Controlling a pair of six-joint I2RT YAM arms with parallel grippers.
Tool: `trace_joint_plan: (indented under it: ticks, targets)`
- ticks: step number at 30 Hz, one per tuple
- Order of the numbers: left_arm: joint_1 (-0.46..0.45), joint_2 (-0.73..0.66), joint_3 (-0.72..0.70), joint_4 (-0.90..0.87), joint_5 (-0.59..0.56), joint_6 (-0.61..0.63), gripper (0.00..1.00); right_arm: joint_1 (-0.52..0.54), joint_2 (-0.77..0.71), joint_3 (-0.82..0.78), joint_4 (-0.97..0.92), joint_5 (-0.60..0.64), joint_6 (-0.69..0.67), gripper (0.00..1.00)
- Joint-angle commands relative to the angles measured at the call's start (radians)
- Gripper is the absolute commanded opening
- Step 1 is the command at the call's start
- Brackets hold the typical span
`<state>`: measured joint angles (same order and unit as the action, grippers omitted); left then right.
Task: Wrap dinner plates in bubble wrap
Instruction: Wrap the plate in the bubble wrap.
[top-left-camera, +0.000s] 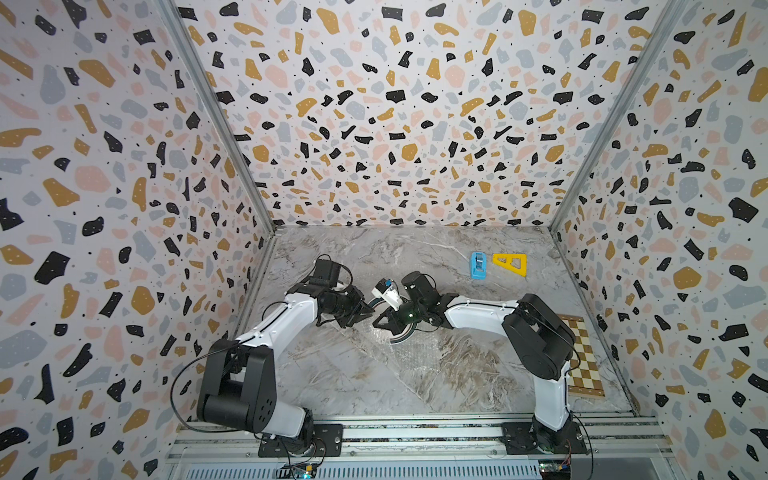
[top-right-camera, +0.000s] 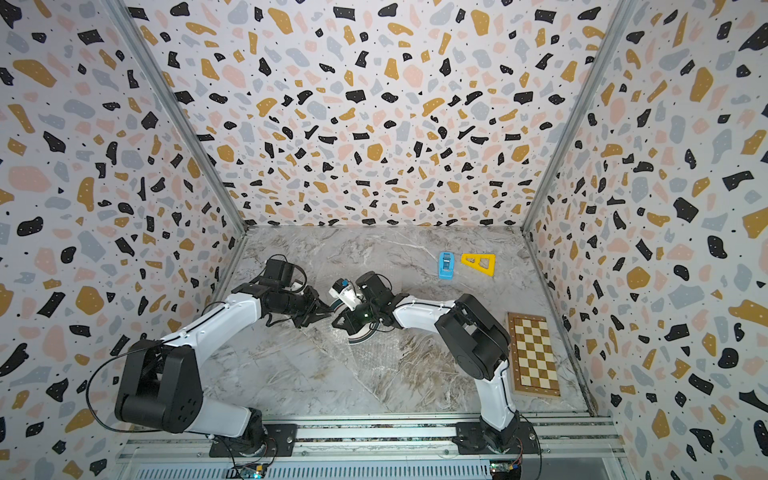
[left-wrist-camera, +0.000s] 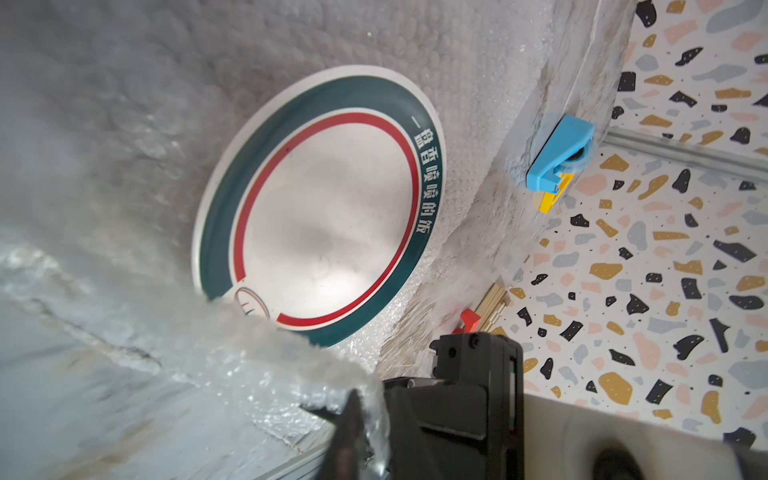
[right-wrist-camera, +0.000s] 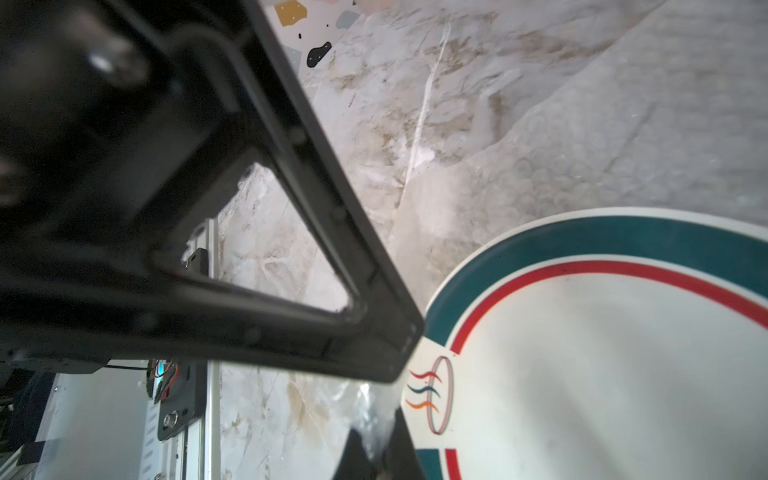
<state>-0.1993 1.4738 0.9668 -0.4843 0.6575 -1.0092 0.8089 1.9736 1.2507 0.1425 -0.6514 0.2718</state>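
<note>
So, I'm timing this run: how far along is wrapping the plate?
Done: the plate sits on the bubble wrap. In hand: the right claw pinches a lifted wrap corner beside the plate's rim. Remaining: the plate's face is bare; no fold covers it yet.

1. The plate (left-wrist-camera: 328, 216): smooth, glossy glazed ceramic by its look, with soft glare.
2. The bubble wrap (left-wrist-camera: 291, 37): clear plastic film, shiny and dimpled.
3. The surface (top-left-camera: 415, 253): marble-patterned, smooth, faint sheen.
4. The checkered board (top-right-camera: 534, 357), at 4 o'clock: matt wood.
5. The rail (top-left-camera: 415, 434), at 6 o'clock: ribbed bare metal.
</note>
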Motion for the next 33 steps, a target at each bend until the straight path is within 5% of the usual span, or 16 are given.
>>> trace_joint_plan:
  ticks: [1,6,14,33]
  targets:
    - [-0.002,0.008,0.052,0.006,0.013,0.032,0.42,-0.058,0.014,0.044,-0.006,0.015,0.056,0.01]
    - [0.023,0.014,0.082,-0.027,-0.05,0.068,0.5,-0.098,0.077,0.104,-0.079,0.018,0.054,0.01]
    - [0.023,0.127,0.095,-0.026,-0.085,0.157,0.31,-0.129,0.143,0.144,-0.11,0.021,0.099,0.02]
    - [-0.099,0.41,0.245,0.075,-0.121,0.158,0.11,-0.158,0.162,0.135,-0.12,0.048,0.168,0.12]
